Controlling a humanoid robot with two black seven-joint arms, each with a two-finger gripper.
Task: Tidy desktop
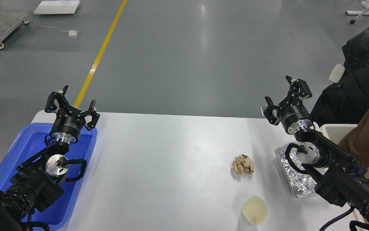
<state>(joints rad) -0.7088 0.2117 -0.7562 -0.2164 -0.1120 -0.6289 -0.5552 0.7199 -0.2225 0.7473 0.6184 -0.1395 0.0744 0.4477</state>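
The desktop point(171, 160) spreads white below both arms; nothing has been picked up, so by my reading the tidying is at its start. The left gripper point(72, 102) hangs over the far end of the blue tray point(24, 150), fingers spread apart and empty; the right gripper point(285, 98) is raised past the table's far edge, fingers likewise apart and holding nothing. Nearer than the right gripper and to its left lies a crumpled paper ball point(243, 165); nearer still stands an empty paper cup point(255, 210); a foil packet point(295, 175) lies under the right forearm; the beige bin point(335, 130) sits just right of that arm. The next move probably calls for the right gripper to drop back toward the ball and close on it.
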